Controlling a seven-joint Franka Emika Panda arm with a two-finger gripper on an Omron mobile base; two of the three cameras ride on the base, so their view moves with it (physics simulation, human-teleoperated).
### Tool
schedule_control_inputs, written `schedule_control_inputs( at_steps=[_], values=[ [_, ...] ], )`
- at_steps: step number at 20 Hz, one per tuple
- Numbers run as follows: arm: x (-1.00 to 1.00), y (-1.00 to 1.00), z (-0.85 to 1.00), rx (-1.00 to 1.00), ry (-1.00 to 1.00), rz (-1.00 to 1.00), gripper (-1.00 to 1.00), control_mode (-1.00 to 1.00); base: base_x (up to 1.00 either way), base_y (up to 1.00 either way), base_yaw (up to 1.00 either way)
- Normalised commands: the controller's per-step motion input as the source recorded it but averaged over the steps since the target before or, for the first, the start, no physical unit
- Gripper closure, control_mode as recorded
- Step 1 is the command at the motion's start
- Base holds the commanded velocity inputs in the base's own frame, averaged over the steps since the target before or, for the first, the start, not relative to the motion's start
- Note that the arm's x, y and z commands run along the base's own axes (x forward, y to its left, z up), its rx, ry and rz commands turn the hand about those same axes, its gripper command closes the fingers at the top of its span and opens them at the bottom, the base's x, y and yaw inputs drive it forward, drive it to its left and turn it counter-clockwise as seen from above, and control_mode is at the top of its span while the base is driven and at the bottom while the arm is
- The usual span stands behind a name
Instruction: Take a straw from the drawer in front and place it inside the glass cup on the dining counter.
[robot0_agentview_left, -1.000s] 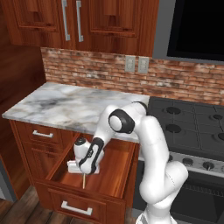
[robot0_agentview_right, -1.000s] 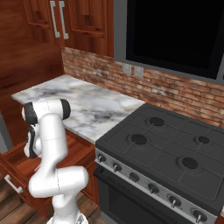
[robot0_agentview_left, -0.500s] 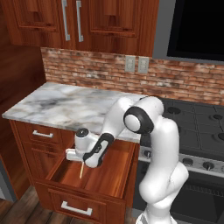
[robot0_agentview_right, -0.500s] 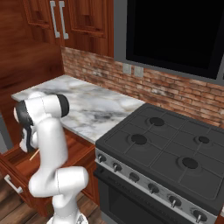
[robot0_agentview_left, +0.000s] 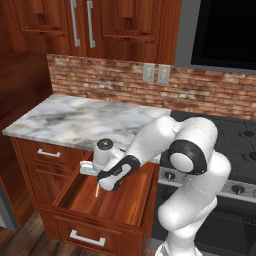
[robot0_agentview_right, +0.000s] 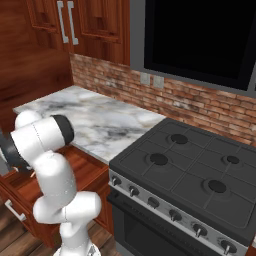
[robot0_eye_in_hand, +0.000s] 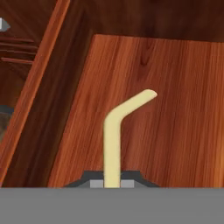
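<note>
Pincer (robot0_agentview_left: 98, 186) clenched on straw (robot0_eye_in_hand: 114, 131), now raised higher above drawer (robot0_agentview_left: 120, 200) floor; fingertips hidden behind hand.

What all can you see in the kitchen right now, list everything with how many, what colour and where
straw: one, pale yellow, bent, gripped over the open drawer
drawer: one, reddish-brown, pulled open below the worktop
narrower drawer: one, reddish-brown, shut, left of the open one
marble worktop: one, white with grey veins, against the brick backsplash
stove: one, dark grey, right of the worktop
upper cabinets: reddish-brown, above the worktop
wall outlets: two, grey, on the bricks
claw: one, dark, holding the straw
</note>
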Motion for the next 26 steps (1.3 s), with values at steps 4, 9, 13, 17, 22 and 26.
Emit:
schedule_control_inputs(
  at_steps=[4,9,13,17,22,26],
  values=[
    [-0.14,-0.13,1.0,0.05,0.0,0.21,1.0,-1.0,0.0,0.0,0.0],
    [-0.16,-0.07,1.0,0.05,0.0,0.25,1.0,-1.0,0.0,0.0,0.0],
    [-0.24,-0.09,0.99,0.01,0.0,0.25,1.0,-1.0,0.0,0.0,0.0],
    [-0.21,-0.18,0.65,0.0,0.0,0.23,1.0,-1.0,0.0,0.0,0.0],
    [-0.26,-0.19,0.32,-0.01,0.0,0.21,1.0,-1.0,0.0,0.0,0.0],
    [-0.06,-0.1,0.13,-0.01,0.0,0.16,1.0,-1.0,0.0,0.0,0.0]
  ],
)
